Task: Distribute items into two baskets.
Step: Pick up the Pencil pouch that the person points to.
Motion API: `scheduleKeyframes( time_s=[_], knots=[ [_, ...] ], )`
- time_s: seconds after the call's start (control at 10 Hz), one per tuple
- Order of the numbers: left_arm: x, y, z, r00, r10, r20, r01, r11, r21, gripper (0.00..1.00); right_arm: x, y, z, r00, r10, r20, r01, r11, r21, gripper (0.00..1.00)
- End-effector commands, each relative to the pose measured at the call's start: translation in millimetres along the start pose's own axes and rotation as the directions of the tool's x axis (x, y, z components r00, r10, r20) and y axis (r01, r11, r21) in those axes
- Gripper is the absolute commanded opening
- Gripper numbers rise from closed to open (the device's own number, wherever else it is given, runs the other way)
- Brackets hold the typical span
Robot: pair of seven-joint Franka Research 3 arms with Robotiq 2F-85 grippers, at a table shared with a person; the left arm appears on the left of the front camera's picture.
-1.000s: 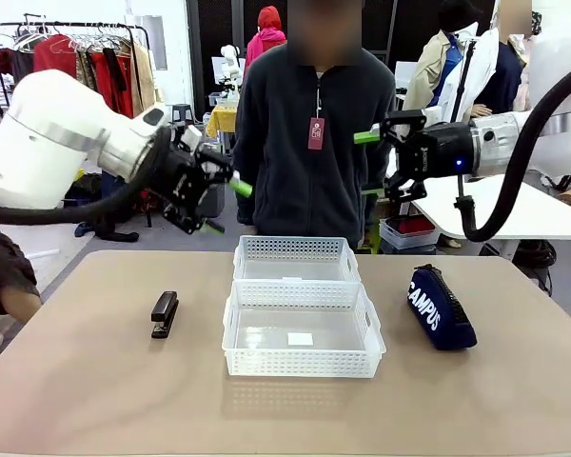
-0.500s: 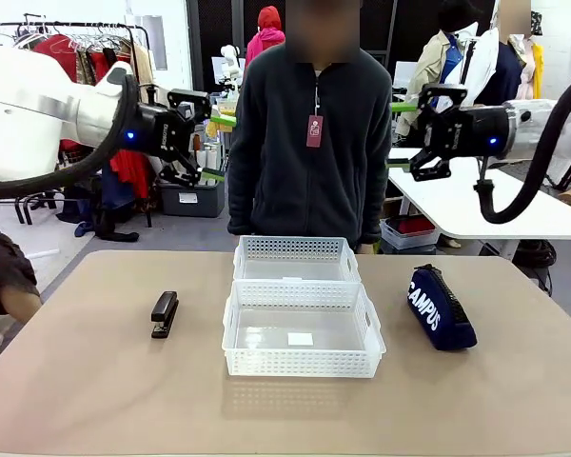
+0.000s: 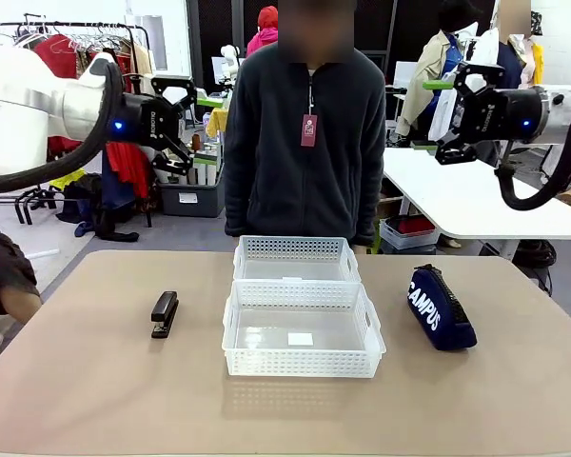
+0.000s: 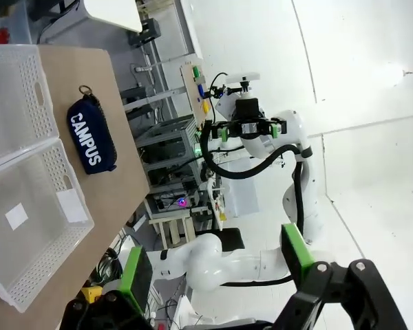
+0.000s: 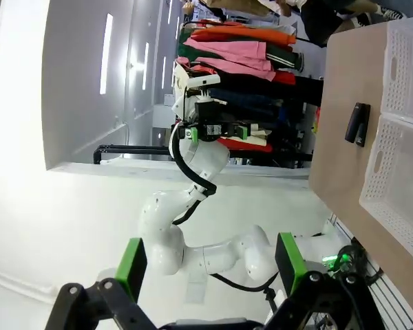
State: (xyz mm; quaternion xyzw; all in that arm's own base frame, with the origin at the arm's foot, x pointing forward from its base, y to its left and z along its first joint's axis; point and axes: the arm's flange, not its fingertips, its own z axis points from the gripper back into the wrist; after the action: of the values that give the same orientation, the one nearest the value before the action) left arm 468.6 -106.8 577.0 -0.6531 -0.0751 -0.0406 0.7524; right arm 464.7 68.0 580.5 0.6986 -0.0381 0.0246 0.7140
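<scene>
In the front view the left gripper (image 3: 196, 129) hangs high at picture left, its jaws wide with nothing between them. The right gripper (image 3: 440, 118) is raised at picture right, jaws likewise wide and holding nothing. On the tabletop (image 3: 86, 390) the black stapler (image 3: 164, 314) lies left of the two baskets, apart from them. The navy pouch (image 3: 441, 307) lies to their right, its white lettering reading "CAMPUS". The near basket (image 3: 303, 360) and the far basket (image 3: 295, 257) sit touching, one behind the other, in the middle. A small white sticker (image 3: 301, 339) lies on the near one's floor, any print too small to read. A person (image 3: 305, 181) stands at the far edge with a red tag (image 3: 308, 130) on the chest, its writing illegible. The left wrist view shows the green pads (image 4: 136, 278) spread wide and, beyond them, the pouch beside the baskets, "CAMPUS" legible. In the right wrist view that gripper's fingers are equally spread, and the stapler lies on the tabletop beside the baskets.
</scene>
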Motion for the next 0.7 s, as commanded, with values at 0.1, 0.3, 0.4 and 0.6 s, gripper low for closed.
scheduleKeyframes(
  time_s=[0.1, 0.3, 0.4, 0.6],
  knots=[
    [7.3, -9.4, 7.0, 0.999, -0.033, 0.013, 0.034, 0.998, -0.045, 1.0, 7.5, 8.5, 13.7, 0.999, -0.034, -0.002, 0.034, 0.999, 0.011, 1.0],
    [9.2, -16.8, 8.0, 0.999, -0.045, 0.008, 0.046, 0.997, -0.064, 1.0, 11.5, 7.4, 19.2, 0.999, -0.031, 0.015, 0.031, 0.999, 0.011, 1.0],
    [8.4, -17.3, 7.8, 0.999, -0.045, 0.008, 0.046, 0.997, -0.06, 1.0, 11.7, 7.9, 19.6, 1.0, -0.027, 0.014, 0.027, 1.0, 0.006, 1.0],
    [5.8, -16.7, 7.0, 1.0, -0.028, 0.011, 0.028, 0.999, -0.033, 1.0, 4.6, -0.4, 18.2, 0.999, -0.019, 0.027, 0.019, 1.0, 0.006, 1.0]
  ],
)
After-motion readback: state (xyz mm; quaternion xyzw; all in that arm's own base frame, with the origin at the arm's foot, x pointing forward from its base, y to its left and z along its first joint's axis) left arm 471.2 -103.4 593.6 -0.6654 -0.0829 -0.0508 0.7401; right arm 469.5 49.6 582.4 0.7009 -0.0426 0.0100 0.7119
